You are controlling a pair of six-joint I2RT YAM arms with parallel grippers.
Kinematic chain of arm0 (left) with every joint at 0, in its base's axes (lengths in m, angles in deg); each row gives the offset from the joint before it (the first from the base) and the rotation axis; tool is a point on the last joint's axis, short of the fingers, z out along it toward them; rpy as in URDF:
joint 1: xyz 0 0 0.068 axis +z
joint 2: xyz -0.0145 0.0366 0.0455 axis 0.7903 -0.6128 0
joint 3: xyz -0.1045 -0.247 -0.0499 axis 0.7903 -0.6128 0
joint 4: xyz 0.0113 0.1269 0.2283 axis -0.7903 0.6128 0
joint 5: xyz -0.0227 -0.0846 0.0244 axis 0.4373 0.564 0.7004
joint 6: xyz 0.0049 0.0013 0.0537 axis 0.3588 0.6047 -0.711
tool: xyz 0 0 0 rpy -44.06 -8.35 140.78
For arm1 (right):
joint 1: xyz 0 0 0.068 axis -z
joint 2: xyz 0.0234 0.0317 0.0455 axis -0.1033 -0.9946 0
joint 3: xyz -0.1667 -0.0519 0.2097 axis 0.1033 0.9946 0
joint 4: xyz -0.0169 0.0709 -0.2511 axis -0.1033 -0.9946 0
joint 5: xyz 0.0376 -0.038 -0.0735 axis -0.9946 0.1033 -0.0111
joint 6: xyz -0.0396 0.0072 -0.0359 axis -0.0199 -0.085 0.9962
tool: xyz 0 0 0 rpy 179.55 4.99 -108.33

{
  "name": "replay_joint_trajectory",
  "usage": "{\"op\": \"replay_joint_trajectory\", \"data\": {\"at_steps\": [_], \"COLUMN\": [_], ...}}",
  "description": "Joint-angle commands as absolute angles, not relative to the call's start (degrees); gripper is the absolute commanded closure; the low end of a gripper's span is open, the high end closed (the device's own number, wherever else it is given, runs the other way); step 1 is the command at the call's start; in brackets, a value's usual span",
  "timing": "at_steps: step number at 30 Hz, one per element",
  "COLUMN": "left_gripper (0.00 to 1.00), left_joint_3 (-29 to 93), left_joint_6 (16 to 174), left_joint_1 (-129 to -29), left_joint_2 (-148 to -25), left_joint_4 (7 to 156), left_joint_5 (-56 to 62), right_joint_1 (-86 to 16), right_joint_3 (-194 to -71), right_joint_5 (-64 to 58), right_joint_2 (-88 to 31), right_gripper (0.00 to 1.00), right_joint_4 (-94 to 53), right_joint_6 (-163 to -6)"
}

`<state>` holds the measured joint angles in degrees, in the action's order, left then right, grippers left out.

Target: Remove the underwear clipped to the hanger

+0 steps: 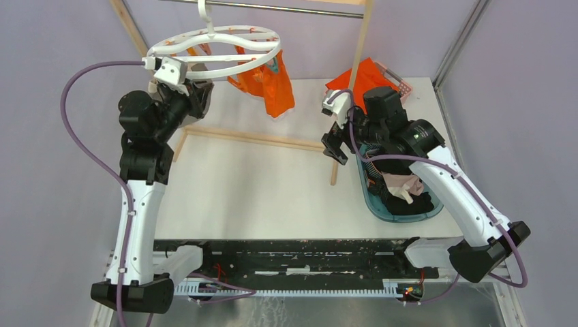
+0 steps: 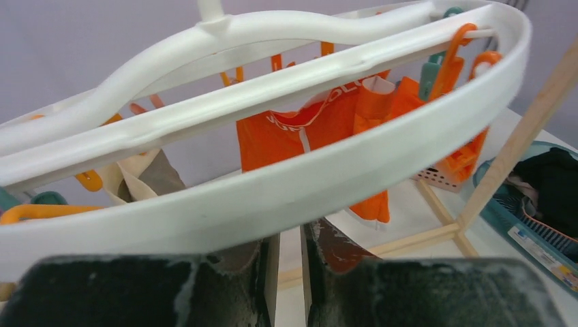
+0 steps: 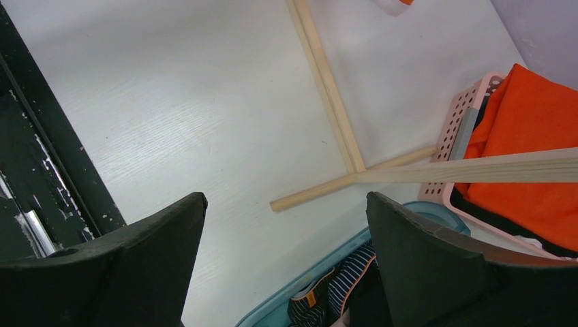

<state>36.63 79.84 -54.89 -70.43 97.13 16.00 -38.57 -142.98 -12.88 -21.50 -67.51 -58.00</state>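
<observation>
The left claw (image 2: 291, 248), its fingers almost together, sits just under the rim of the hanger (image 2: 327, 170); whether it grips anything cannot be told. The orange underwear (image 1: 269, 85) hangs clipped there, above the far edge of the surface (image 1: 259, 184). The right claw (image 3: 285, 204) gapes, released.

Bright, even light falls from above on my table (image 1: 272, 184), casting only faint shadows. Above the table, the hanger (image 2: 272, 197) rim nearest my left wrist camera looks soft.
</observation>
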Motion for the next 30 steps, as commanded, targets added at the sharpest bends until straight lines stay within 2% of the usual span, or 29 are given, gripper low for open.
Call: {"op": "replay_joint_trajectory", "data": {"at_steps": [1,9,14,17,20,26,30], "left_gripper": [0.77,0.79,0.61,0.56,0.5,0.33,0.3], "left_joint_3": [34.55,34.17,31.82,30.79,32.84,29.99,28.4], "left_joint_6": [82.24,80.51,78.01,79.04,76.22,66.23,65.69], "left_joint_1": [-57.15,-63.65,-64.24,-64.25,-64.25,-64.26,-64.27], "left_joint_2": [-68.13,-67.79,-65.09,-64.81,-65.65,-62.21,-61.33], "left_joint_4": [94.14,96.68,99.16,96.79,101.72,110.02,112.0], "left_joint_5": [21.85,25.71,27.56,27.36,26.07,13.13,6.48], "right_joint_1": [-38.97,-39.2,-39.95,-41.9,-45.07,-48.83,-49.41], "right_joint_3": [-143.38,-148.63,-151.22,-152.45,-154.47,-168.51,-179.41], "right_joint_5": [-12.94,-13.32,-15.76,-17.08,-16.47,-16.85,-14.41], "right_joint_2": [-21.92,-25.25,-26.01,-26.79,-28.6,-40.1,-47.87], "right_gripper": [0.03,0.03,0.03,0.03,0.02,0.06,0.12], "right_joint_4": [-65.82,-68.0,-65.48,-58.6,-50.93,-47.28,-46.91], "right_joint_6": [-57.77,-57.87,-59.53,-62.82,-66.34,-74.38,-78.22]}}
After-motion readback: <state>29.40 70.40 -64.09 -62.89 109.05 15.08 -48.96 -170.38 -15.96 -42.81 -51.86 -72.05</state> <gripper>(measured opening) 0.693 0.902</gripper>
